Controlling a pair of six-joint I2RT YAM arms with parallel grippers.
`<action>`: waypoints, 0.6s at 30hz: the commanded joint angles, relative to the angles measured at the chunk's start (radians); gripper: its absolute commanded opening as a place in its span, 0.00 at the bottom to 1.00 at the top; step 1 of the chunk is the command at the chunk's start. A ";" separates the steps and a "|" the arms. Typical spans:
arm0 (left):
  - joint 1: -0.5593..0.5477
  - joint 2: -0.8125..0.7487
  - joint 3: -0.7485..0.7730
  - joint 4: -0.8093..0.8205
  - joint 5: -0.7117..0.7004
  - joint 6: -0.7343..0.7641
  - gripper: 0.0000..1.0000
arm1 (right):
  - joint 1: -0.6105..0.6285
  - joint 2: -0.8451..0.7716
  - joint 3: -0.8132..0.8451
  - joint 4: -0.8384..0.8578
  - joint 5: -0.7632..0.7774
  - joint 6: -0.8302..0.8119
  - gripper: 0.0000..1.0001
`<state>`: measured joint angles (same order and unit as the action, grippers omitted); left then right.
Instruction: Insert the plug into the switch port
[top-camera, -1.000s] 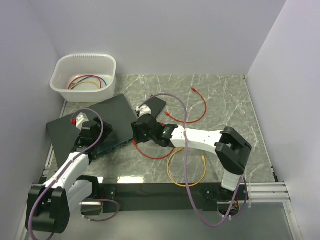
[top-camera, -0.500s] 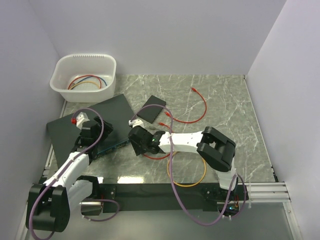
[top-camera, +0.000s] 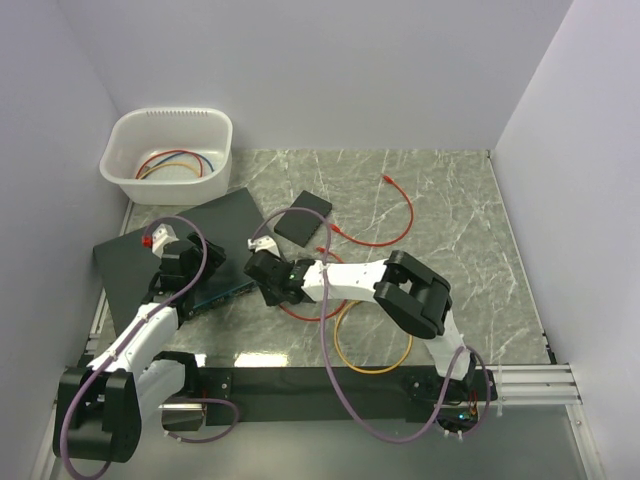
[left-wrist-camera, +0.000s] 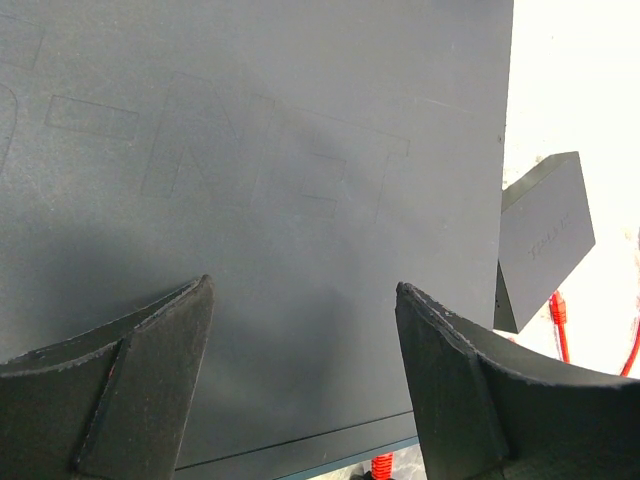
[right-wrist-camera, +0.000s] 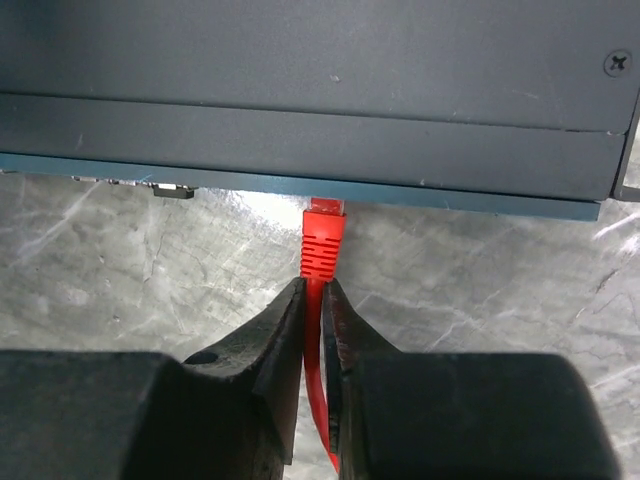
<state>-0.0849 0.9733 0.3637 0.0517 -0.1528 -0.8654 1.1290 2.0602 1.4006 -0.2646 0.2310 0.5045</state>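
The black slab switch (top-camera: 190, 235) lies at the left, its teal front face (top-camera: 232, 288) turned to the right arm. In the right wrist view my right gripper (right-wrist-camera: 318, 300) is shut on the thin red cable just behind the red plug (right-wrist-camera: 323, 235). The plug's tip meets the teal front face (right-wrist-camera: 450, 198); the switch port itself is hidden under that edge. From above, the right gripper (top-camera: 260, 275) is at the switch front. My left gripper (left-wrist-camera: 305, 385) is open over the switch top (left-wrist-camera: 260, 170), near its front edge (top-camera: 185, 285).
A small black box (top-camera: 303, 217) lies behind the right gripper and also shows in the left wrist view (left-wrist-camera: 545, 235). A white basin (top-camera: 165, 150) with cables stands at the back left. An orange-yellow cable (top-camera: 372, 345) loops at the front. The red cable (top-camera: 395, 225) trails to the right.
My right arm has moved down and closed its gripper on the red cable at the switch's teal front face. The left arm and the switch have stayed in place.
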 joint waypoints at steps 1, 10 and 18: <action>0.007 0.005 0.004 0.008 0.019 0.019 0.79 | 0.005 0.024 0.084 -0.005 0.024 0.000 0.18; 0.013 -0.002 0.000 0.007 0.027 0.020 0.79 | 0.006 0.147 0.302 -0.077 0.027 -0.009 0.15; 0.014 -0.001 -0.002 0.011 0.033 0.022 0.79 | 0.008 0.196 0.362 -0.081 0.028 -0.012 0.20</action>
<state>-0.0753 0.9733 0.3637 0.0528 -0.1352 -0.8581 1.1339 2.2093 1.7046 -0.6083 0.2531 0.4877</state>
